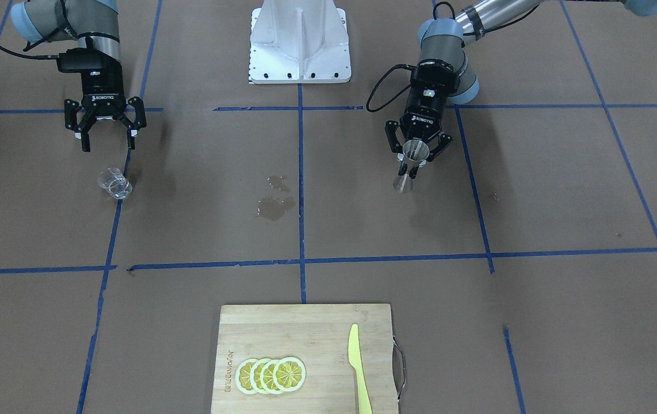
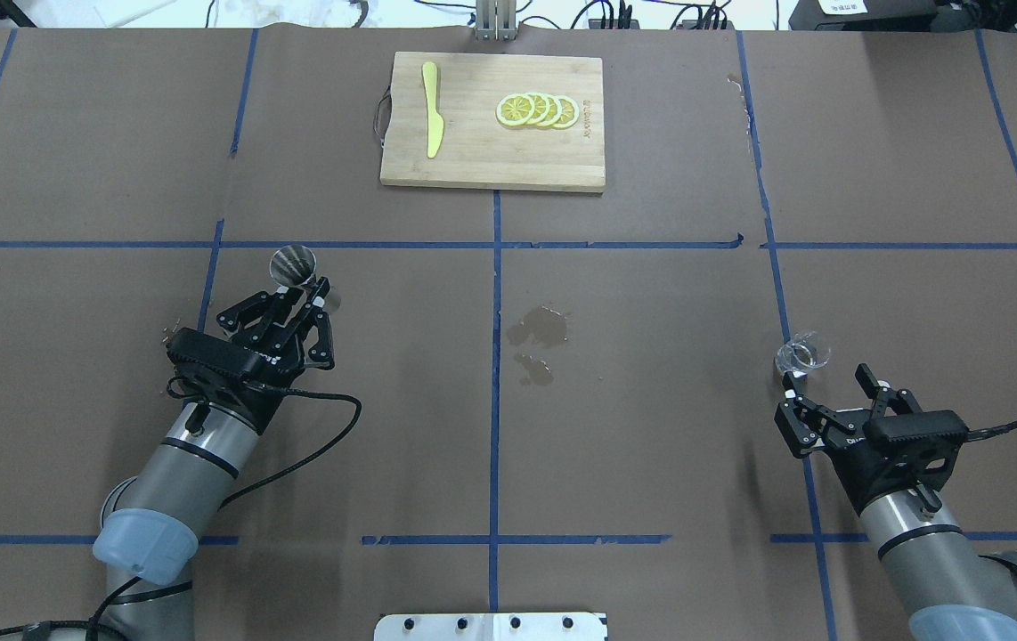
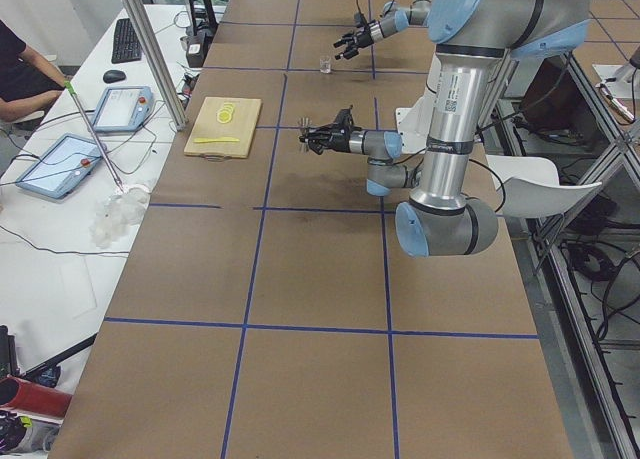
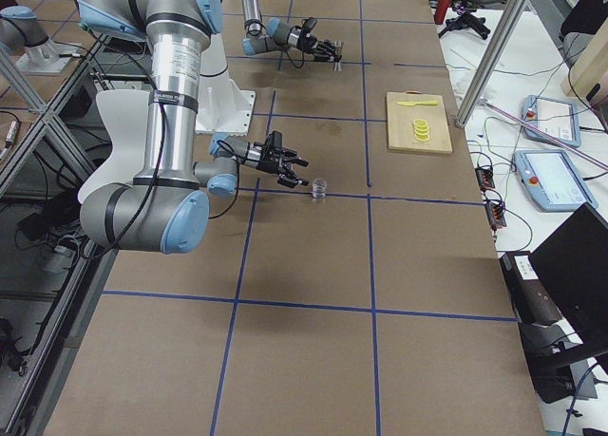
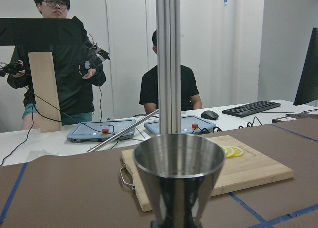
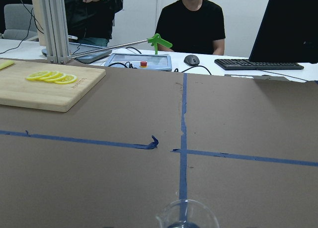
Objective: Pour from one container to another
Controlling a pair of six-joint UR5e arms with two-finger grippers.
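The steel jigger (image 1: 416, 149) is held upright in my left gripper (image 1: 413, 162), which is shut on its waist; it fills the bottom centre of the left wrist view (image 5: 179, 181). From overhead the jigger (image 2: 294, 263) shows just past the left gripper (image 2: 302, 289). The small clear glass cup (image 1: 114, 183) stands free on the table at the other side. My right gripper (image 1: 108, 144) is open, a short way behind the cup and not touching it. Overhead, the cup (image 2: 802, 353) sits just beyond the right gripper (image 2: 825, 374). Only the cup's rim (image 6: 186, 215) shows in the right wrist view.
Wet spill patches (image 2: 540, 328) lie on the brown paper mid-table between the arms. A wooden cutting board (image 2: 473, 160) at the far edge carries lemon slices (image 2: 537, 110) and a yellow knife (image 2: 431, 120). People stand and sit beyond the table's far side (image 5: 171, 84).
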